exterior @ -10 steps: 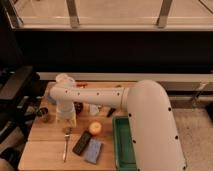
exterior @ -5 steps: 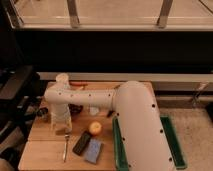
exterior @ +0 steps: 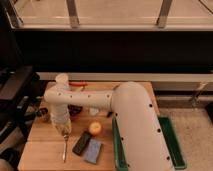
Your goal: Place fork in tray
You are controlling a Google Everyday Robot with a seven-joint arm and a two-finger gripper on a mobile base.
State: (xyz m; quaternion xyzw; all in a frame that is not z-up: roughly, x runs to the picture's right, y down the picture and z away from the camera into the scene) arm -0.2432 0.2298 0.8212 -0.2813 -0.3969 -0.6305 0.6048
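Camera view: the claw (exterior: 63, 132) points straight down at the lower left of the frame, over the upper end of the slim silvery all-metal fork (exterior: 65, 149), which lies flat on the wooden counter (exterior: 39, 150). The claw stands slightly open, closing. The vertical approach suits a flat utensil. The shallow green plastic tray (exterior: 173, 143) sits at lower right. Since the earlier frame, the wrist has dropped nearer the fork.

Arm (exterior: 95, 99) outstretched, gripper (exterior: 64, 132) seemingly low, downward-pointing.

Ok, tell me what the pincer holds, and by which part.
Cannot be told. The pincer sits at the far end of the fork; any grip is hidden.
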